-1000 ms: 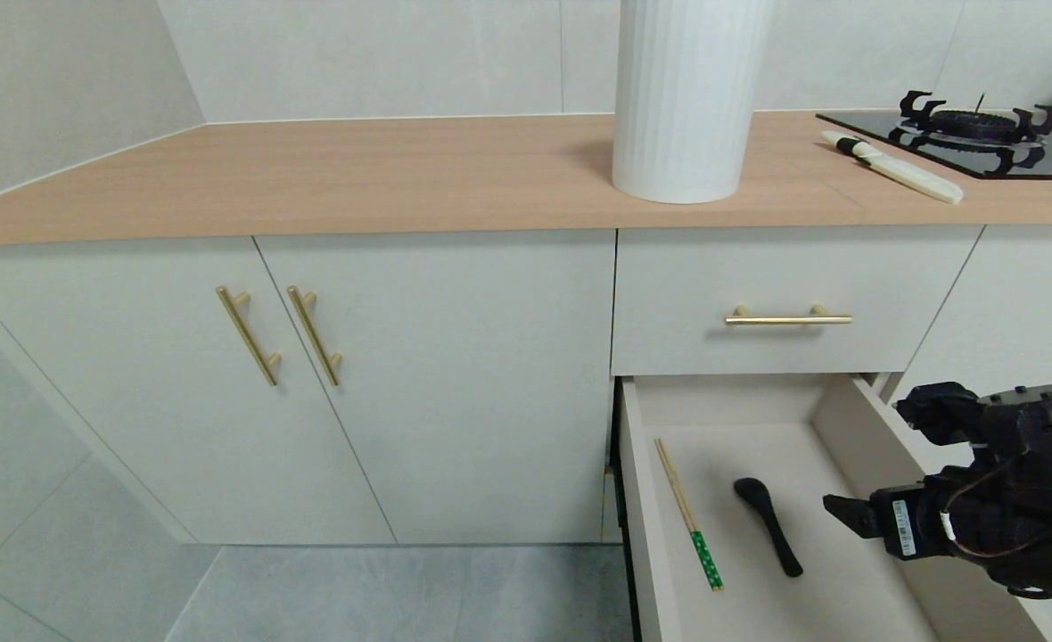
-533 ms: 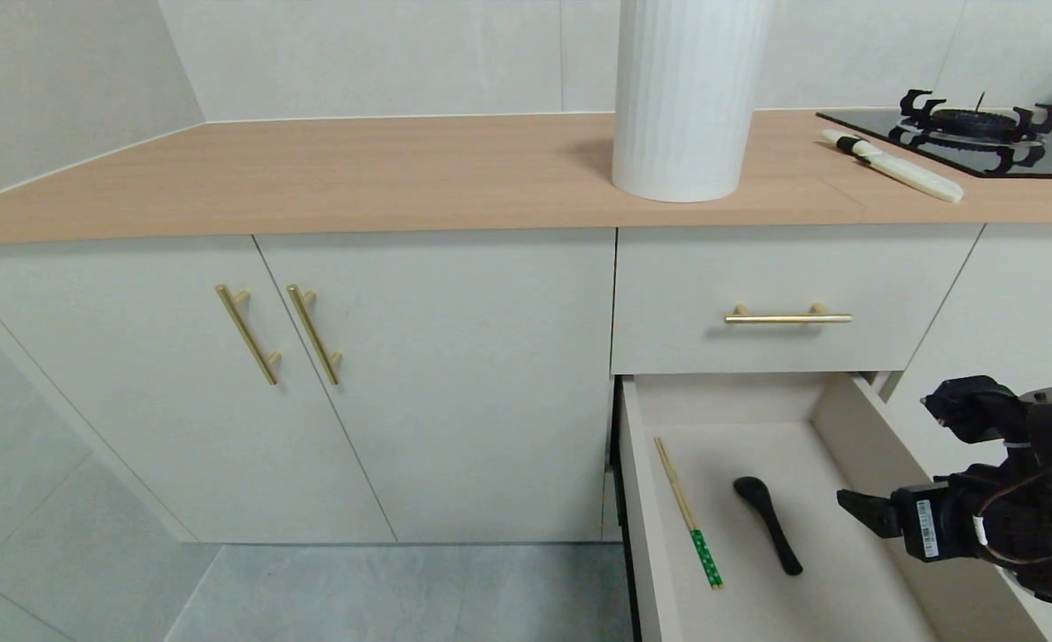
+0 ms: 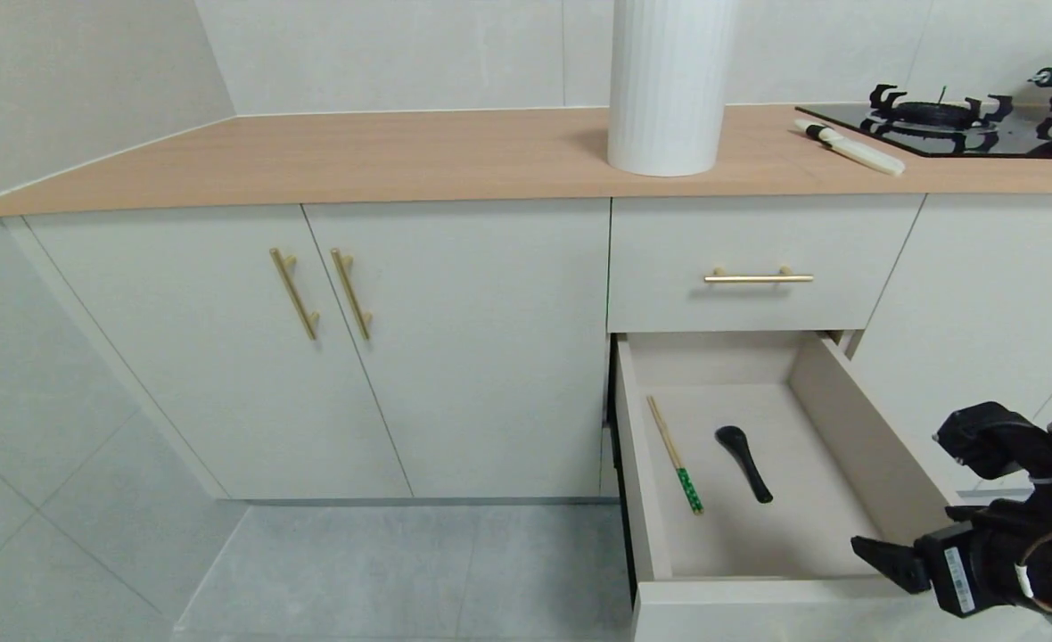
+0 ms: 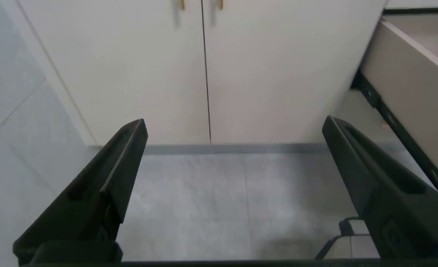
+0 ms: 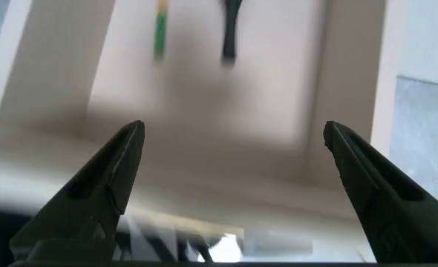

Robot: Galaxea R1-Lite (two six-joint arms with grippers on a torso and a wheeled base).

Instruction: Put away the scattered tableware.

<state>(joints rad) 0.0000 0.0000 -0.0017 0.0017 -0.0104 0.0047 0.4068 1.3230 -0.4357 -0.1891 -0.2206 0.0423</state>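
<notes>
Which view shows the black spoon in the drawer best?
Head view: the whole spoon lies in the open drawer beside the chopsticks. The right wrist view catches just its handle; the left faces cupboard doors.

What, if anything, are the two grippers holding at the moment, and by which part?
Nothing: the left gripper and right gripper are both open and empty.

Seemingly 2 chopsticks [image 3: 674, 455] lie left of the spoon [image 3: 746, 468] inside the drawer [image 3: 856, 446].
</notes>
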